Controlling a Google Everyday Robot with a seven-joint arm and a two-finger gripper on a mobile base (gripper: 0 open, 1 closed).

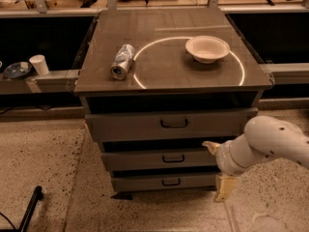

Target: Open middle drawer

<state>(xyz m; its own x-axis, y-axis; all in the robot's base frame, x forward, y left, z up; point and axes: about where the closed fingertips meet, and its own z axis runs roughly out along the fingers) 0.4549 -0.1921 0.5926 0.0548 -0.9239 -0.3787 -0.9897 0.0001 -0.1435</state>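
The middle drawer (145,161) is the second of three grey fronts in the cabinet, with a small dark loop handle (173,158) at its centre. Its front sits about in line with the other two. My gripper (217,170) is on the end of the white arm (270,144), which comes in from the right. It is at the right end of the middle drawer, to the right of the handle and not touching it. Its cream fingers (224,187) are spread, one pointing up and left, one down, and hold nothing.
The cabinet top (159,76) carries a crushed can (122,61) and a white bowl (207,48). The top drawer (135,125) and the bottom drawer (140,182) flank the middle one. A white cup (38,65) stands on a ledge at left. A black rod (30,208) lies on the speckled floor (43,163).
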